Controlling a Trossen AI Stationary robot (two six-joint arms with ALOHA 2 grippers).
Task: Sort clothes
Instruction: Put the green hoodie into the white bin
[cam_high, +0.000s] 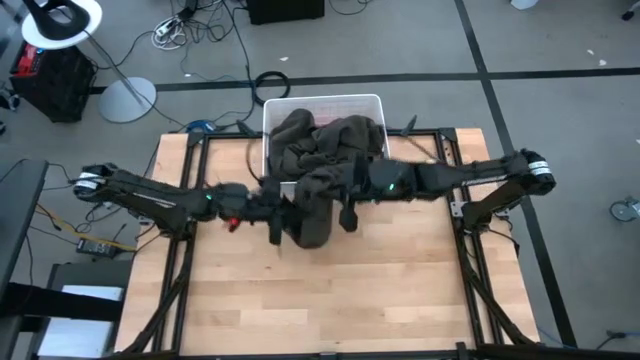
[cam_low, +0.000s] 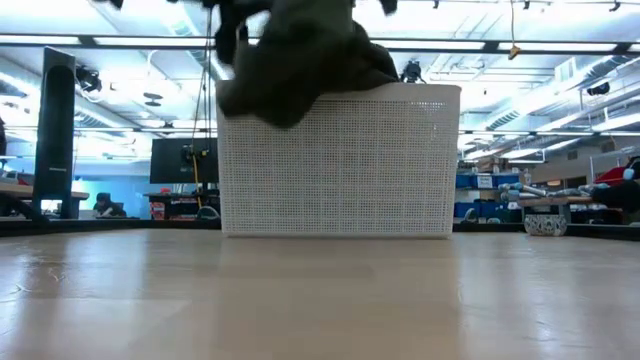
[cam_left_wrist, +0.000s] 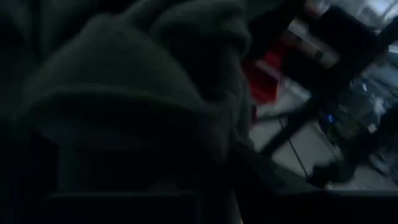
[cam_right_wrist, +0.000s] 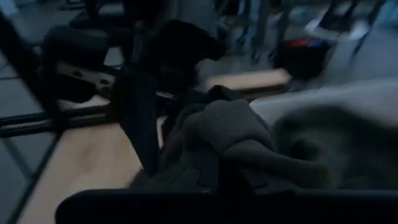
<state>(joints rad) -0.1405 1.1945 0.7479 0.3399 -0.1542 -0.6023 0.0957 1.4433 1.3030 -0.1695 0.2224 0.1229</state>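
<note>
- From above, we see both arms stretched toward the middle of the worktop (cam_high: 400, 290), meeting at the near edge of the white bin (cam_high: 322, 102). The left gripper (cam_high: 283, 222) comes in from the left and the right gripper (cam_high: 345, 205) from the right, both at the olive-green garment (cam_high: 318, 165).
- That garment spills out of the bin, over its near wall, and hangs in a dark fold between the two grippers, above the wood. We cannot tell from this view how far either gripper's fingers are spread.
- In the low view, we see the bin standing on the worktop with the olive-green garment (cam_low: 300, 55) bunched over its top left corner, lifted clear of the boards. The grippers are not clear here.
- In the left wrist view, folds of the olive-green garment (cam_left_wrist: 137, 99) fill the left and middle right at the camera; the fingers are hidden, so we cannot tell their state.
- In the right wrist view, the olive-green garment (cam_right_wrist: 242, 146) lies bunched just ahead of the camera, with the other arm's dark gripper (cam_right_wrist: 140, 118) at its far side. The right gripper's own fingers are buried in cloth.
</note>
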